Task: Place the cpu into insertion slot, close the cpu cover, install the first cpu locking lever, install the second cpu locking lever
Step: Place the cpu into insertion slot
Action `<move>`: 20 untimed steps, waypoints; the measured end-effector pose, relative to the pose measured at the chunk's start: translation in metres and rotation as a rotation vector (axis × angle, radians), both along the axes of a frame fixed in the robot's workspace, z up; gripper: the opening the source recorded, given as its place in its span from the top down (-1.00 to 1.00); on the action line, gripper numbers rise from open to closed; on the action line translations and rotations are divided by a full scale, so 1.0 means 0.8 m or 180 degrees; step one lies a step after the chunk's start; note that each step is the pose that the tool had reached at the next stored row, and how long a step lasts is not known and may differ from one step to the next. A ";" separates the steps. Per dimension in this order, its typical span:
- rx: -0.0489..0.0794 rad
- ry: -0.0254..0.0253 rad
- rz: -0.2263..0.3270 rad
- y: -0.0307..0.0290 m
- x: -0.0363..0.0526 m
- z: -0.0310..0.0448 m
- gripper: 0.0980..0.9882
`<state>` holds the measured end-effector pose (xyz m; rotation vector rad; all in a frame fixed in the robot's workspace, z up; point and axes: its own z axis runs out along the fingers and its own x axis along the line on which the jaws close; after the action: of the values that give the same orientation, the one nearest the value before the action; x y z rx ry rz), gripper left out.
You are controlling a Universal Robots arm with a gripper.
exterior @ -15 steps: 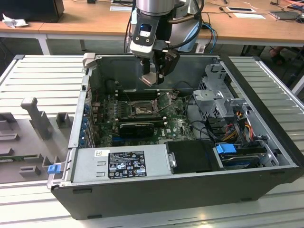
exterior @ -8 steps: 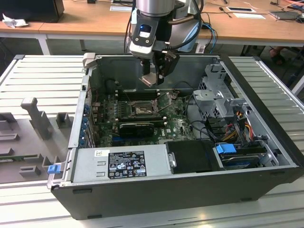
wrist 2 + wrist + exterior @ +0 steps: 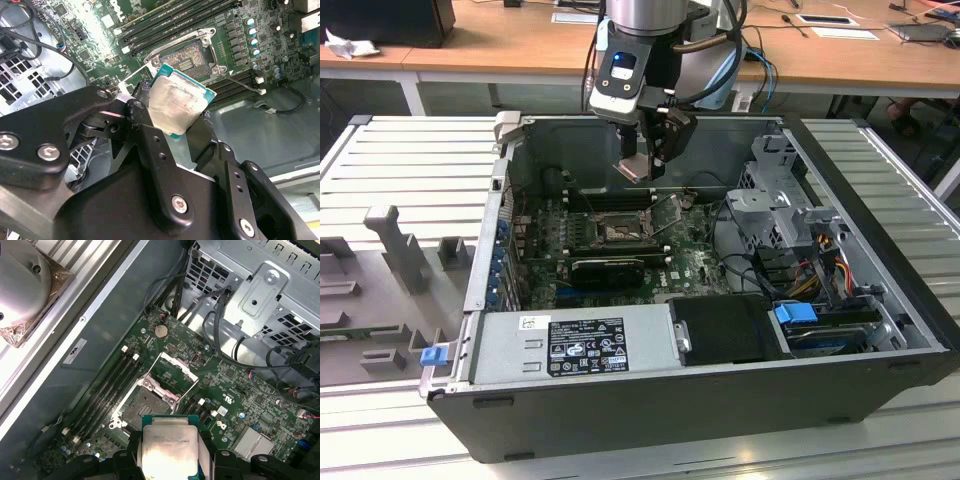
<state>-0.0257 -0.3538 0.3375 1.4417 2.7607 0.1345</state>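
Note:
My gripper (image 3: 642, 168) hangs inside the open computer case, above the motherboard, and is shut on the cpu (image 3: 177, 105). The cpu's silver-grey top faces the cameras in both wrist views, and its green edge shows between the black fingers (image 3: 131, 450). Below it, with a clear gap between, lies the insertion slot (image 3: 142, 402), a square socket with a dark contact field and nothing in it. The cpu cover (image 3: 172, 371) stands swung open at the slot's right edge in the exterior view. A thin lever (image 3: 245, 85) sticks out beside the slot (image 3: 187, 60).
Long black memory slots (image 3: 107, 385) run beside the socket. A grey power supply (image 3: 580, 345) fills the case's near side. A metal drive cage (image 3: 780, 200) with cables (image 3: 820, 260) sits at the exterior view's right. A grey fixture tray (image 3: 380, 270) lies outside the case at the exterior view's left.

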 end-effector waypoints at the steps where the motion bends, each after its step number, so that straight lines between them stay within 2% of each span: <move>1: 0.0000 0.0000 -0.0008 0.0000 0.000 -0.0001 0.01; 20: 0.0000 0.0000 -0.0199 0.0000 0.000 -0.0014 0.01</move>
<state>-0.0257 -0.3537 0.3364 1.5260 2.7120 0.1332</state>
